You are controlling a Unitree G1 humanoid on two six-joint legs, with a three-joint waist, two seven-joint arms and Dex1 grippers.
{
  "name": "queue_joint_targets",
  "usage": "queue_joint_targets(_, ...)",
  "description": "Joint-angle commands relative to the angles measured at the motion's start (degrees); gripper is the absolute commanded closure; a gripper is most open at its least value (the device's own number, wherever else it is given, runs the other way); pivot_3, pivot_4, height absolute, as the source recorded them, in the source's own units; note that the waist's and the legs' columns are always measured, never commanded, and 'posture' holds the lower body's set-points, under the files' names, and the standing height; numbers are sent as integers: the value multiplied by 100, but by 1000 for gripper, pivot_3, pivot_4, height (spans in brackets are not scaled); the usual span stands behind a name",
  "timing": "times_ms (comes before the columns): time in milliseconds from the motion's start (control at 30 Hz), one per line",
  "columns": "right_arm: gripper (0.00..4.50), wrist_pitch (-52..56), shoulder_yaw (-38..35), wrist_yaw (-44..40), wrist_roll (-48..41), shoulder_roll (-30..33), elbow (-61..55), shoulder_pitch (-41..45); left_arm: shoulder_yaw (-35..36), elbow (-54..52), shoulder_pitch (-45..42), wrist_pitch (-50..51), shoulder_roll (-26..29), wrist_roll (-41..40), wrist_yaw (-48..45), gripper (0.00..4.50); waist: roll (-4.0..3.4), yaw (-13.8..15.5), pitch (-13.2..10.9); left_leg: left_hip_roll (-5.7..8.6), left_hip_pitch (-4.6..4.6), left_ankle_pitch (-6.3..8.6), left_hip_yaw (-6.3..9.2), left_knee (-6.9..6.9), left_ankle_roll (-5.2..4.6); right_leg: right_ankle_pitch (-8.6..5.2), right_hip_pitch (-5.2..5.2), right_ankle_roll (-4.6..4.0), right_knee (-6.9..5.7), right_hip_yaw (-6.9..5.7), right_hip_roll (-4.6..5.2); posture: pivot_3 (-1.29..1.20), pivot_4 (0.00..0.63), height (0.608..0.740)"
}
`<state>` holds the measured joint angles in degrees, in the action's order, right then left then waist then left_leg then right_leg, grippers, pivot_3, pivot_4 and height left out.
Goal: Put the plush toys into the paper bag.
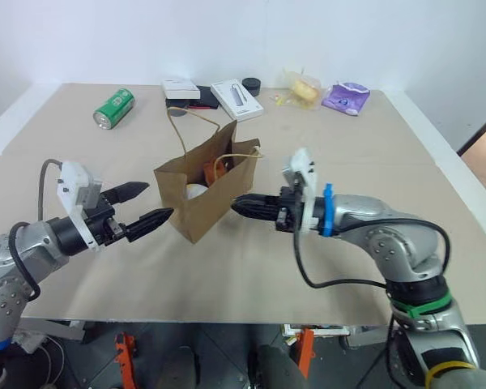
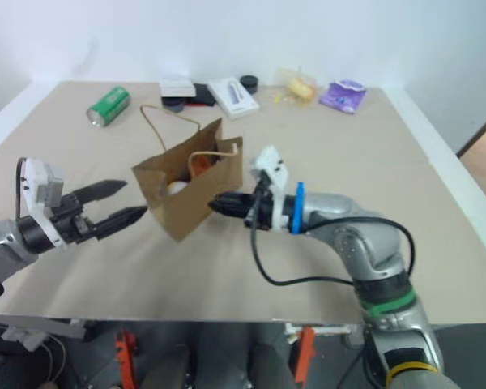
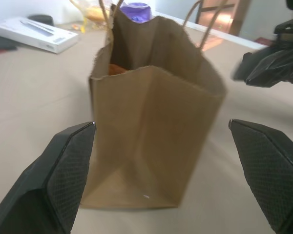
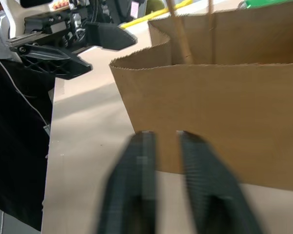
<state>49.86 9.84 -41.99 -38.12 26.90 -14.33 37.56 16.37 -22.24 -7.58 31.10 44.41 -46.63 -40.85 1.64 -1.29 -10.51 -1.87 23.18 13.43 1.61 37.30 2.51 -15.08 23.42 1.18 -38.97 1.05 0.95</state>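
Paper bag stands between both grippers; green can behind.

The tan table bears the paper bag, a green can, a white box and a purple pouch.

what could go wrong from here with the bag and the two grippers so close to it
1. The paper bag stands upright, held by neither gripper; the open left gripper and the shut right gripper flank it closely, so a nudge could tip it.
2. A tip might spill the white and orange things seen inside.
3. The cord handles stick up and could snag a finger.
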Motion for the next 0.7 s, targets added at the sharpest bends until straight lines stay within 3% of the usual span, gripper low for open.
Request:
queue_joint_targets(33,4459,-227,142,35,284,-240,247,265,82,-56,3,-267,-27,219,-148,0,0,-1,0,0,3,0,0,0,0,0,2,0,0,0,0,0,150,740)
queue_joint_targets(300,4459,-583,267,70,792,-824,984,622,217,-43,17,-393,-53,404,-253,0,0,-4,0,-2,7,5,1,-2,-8,-2,5,3,0,-1,1,0,150,740)
queue_joint_targets(700,4459,-844,242,17,1174,-1274,1440,903,-282,205,-307,-794,-312,1108,-316,0,0,-3,0,-4,6,5,1,-1,-8,1,5,-2,-1,-2,-2,0,150,740)
